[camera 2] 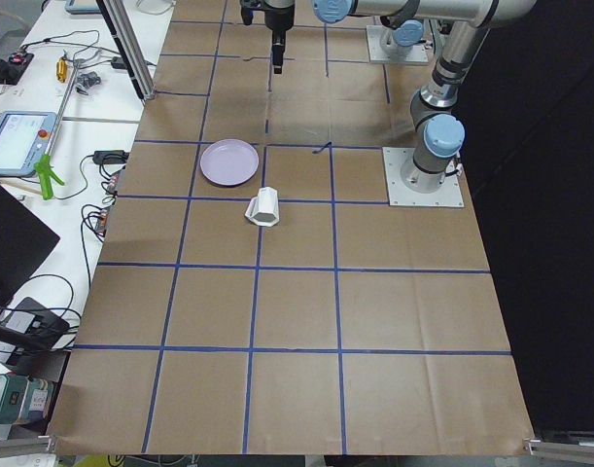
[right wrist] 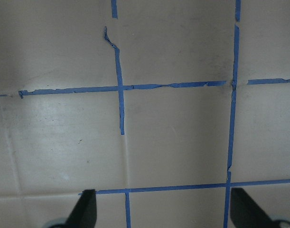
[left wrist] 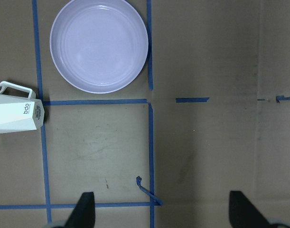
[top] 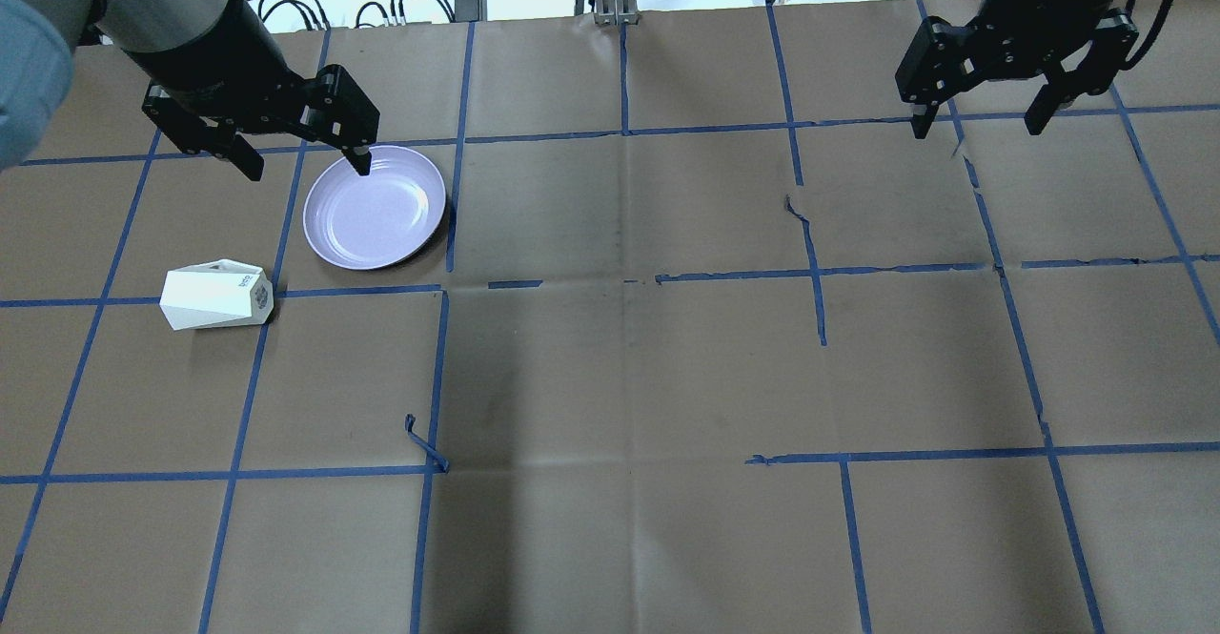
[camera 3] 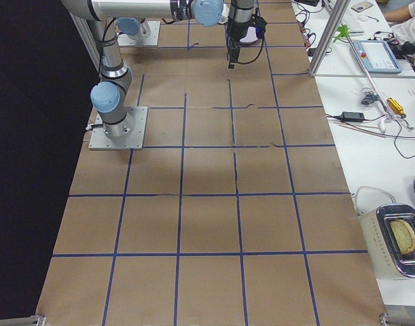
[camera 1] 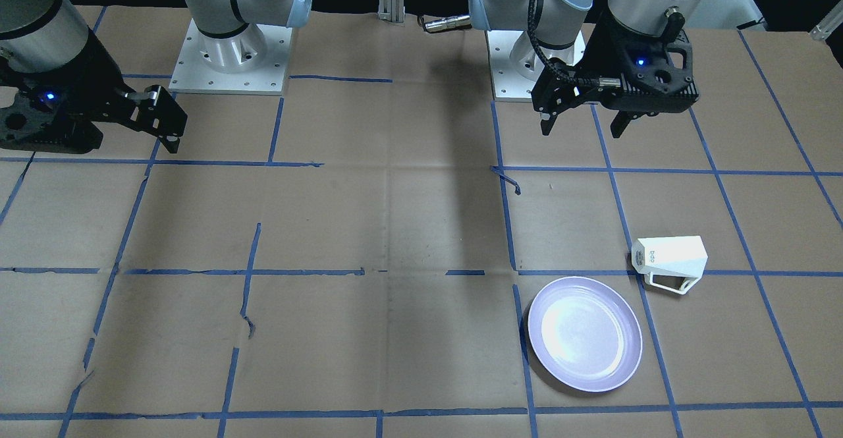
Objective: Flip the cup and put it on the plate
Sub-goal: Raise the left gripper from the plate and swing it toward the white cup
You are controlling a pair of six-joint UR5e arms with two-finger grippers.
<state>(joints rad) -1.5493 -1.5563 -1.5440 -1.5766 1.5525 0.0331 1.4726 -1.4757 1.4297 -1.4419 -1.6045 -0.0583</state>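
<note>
The white faceted cup [camera 1: 668, 261] lies on its side on the brown paper, handle toward the plate side, grey marking on its base. It also shows in the overhead view [top: 214, 296] and the left wrist view [left wrist: 15, 115]. The lavender plate [camera 1: 585, 342] sits empty just beside it, apart from it [top: 375, 210] [left wrist: 99, 45]. My left gripper [top: 307, 169] is open and empty, raised high above the table near the plate's far edge [camera 1: 582, 128]. My right gripper [top: 975, 127] is open and empty, far off on the other side of the table.
Blue tape lines grid the paper-covered table. A loose curl of tape [top: 424, 443] sticks up near the middle-left. The two arm bases [camera 1: 230, 56] [camera 1: 533, 62] stand at the robot's edge. Desks with cables and devices [camera 2: 44, 146] line the table's side opposite the arm bases.
</note>
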